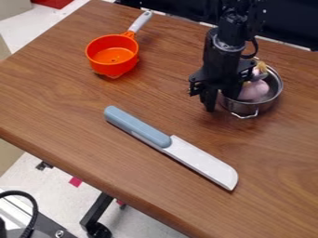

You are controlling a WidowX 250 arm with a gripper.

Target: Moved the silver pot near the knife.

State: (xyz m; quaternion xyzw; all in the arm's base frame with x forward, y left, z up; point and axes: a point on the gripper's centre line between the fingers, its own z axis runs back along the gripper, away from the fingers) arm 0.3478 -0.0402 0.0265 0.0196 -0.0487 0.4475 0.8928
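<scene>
My gripper (220,94) hangs low at the left rim of the silver pot (266,106), overlapping that edge from this angle; I cannot tell how tightly it holds the rim. The pot stands upright at the upper right of the table, with a wire handle at its front. Inside lies a pinkish, bulb-shaped item (253,91), partly hidden by the arm. The knife (197,159), with a white blade and blue-grey handle, lies diagonally in the middle, in front of the pot and apart from it.
An orange pan (112,55) with a grey-white handle rests at the upper left of the wooden table (56,100). The table's front edge slants down from the left towards the bottom right, with floor beyond it.
</scene>
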